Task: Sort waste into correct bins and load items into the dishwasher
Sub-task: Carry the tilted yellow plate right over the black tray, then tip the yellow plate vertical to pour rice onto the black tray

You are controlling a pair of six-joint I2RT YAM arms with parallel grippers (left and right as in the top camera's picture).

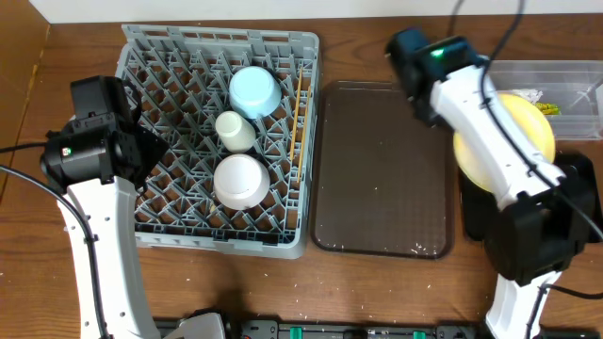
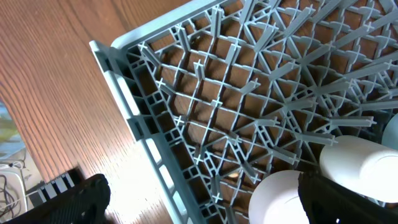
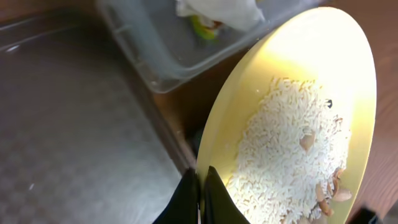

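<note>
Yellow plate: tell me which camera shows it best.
The right wrist view. The yellow plate fills much of the frame, with the rice crumbs on it and the right gripper pinching its rim. Overhead shows only patches of it behind the right arm. The left wrist view shows none of it.

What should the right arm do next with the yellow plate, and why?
Probably tilt the yellow plate further so the rice slides off toward the black tray. The right gripper pinches its rim, and rice covers the tilted plate.
</note>
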